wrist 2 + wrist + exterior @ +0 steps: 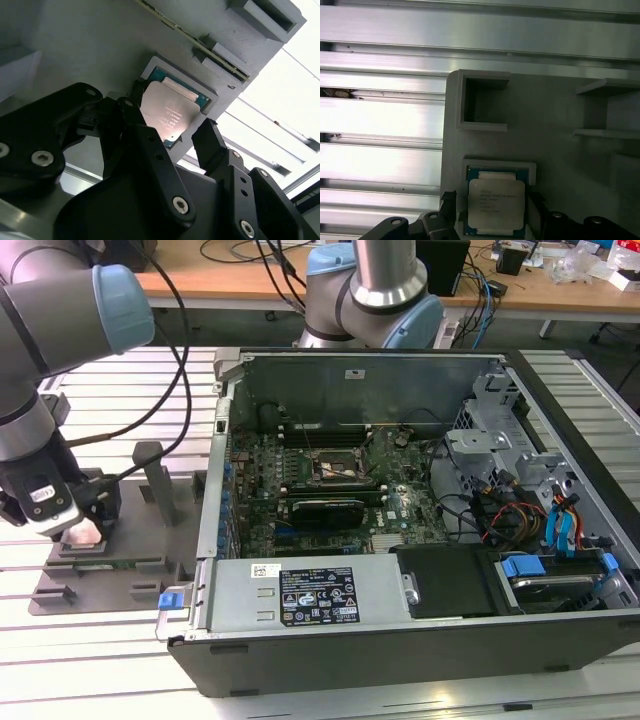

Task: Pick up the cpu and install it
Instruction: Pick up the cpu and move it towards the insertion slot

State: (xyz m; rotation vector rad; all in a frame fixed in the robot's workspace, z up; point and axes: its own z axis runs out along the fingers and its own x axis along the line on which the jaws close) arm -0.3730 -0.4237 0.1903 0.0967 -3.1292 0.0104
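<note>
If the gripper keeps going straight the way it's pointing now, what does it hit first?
Most likely the cpu, lying flat in its recess in the grey tray. The gripper points at it with jaws open on either side; depth is unclear, so their tips might touch the tray first.

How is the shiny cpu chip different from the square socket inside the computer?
The cpu is silvery; the socket is a black frame with a metal rim. The cpu lies in the grey tray; the socket sits on the green board inside the case. The open claw straddles the cpu; the socket is far from it. Both are square.
</note>
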